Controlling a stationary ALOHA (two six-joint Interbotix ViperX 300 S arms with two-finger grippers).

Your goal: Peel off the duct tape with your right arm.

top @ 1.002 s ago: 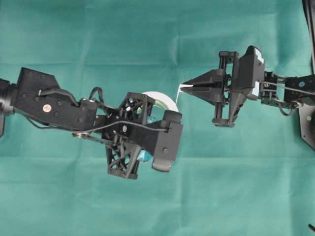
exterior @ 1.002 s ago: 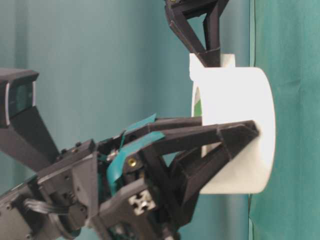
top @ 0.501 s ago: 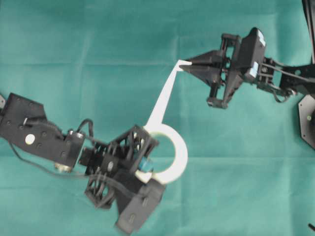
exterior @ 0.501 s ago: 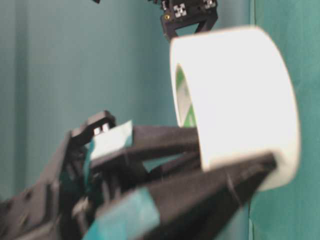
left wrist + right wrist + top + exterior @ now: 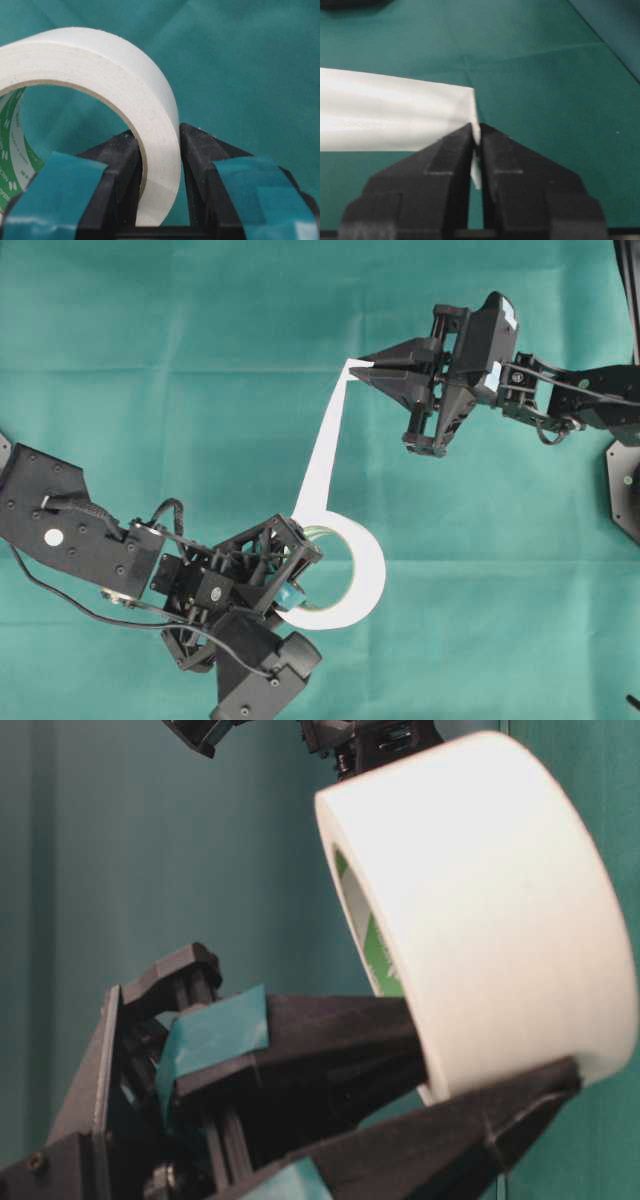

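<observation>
Over the green cloth [image 5: 150, 360], my right gripper [image 5: 362, 368] is closed on the strip end [image 5: 474, 131] while my left gripper [image 5: 159, 165] clamps the duct tape roll [image 5: 350, 585], so I should pull away steadily, keeping the strip [image 5: 322, 450] straight and untwisted.

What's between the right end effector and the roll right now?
A flat white strip of peeled tape spans from the right end effector down to the tape roll held by the left end effector; under it only green cloth, in the overhead view.
</observation>
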